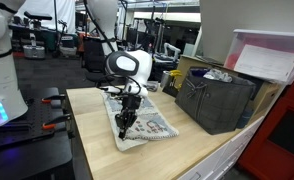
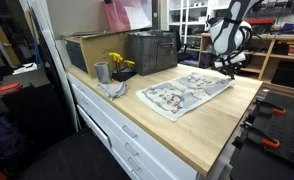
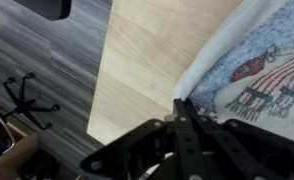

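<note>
As one gripper [image 3: 182, 103] pinches one cloth [image 1: 149, 128], one bag [image 1: 215, 102] stands near.

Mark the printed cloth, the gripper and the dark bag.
printed cloth [image 2: 182, 95], in an exterior view, middle of the patterned face.
gripper [image 3: 180, 102], wrist view, closed fingertips at the cloth's edge.
dark bag [image 1: 215, 102], in an exterior view, its front wall.

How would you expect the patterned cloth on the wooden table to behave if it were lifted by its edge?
Probably floppy: the patterned cloth lies flat with rumpled edges, so it should drape from the gripper, shut on its edge. Likely light, being thin. On the smooth table it may slide and bunch.
</note>
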